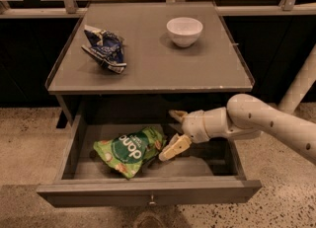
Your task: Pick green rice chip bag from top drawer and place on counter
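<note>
The green rice chip bag point(129, 149) lies flat in the left half of the open top drawer point(148, 192). My gripper point(169, 135) reaches in from the right, inside the drawer, just right of the bag's right edge. Its fingers point(174, 148) are spread apart and hold nothing. One finger points down-left near the bag, the other sits higher by the drawer's back. The counter point(148, 69) is above the drawer.
A blue and white wrinkly snack bag point(104, 49) lies on the counter's left. A white bowl point(184, 30) stands at the counter's back right. A metal rail point(158, 10) runs behind the cabinet. Speckled floor point(276, 207) surrounds it.
</note>
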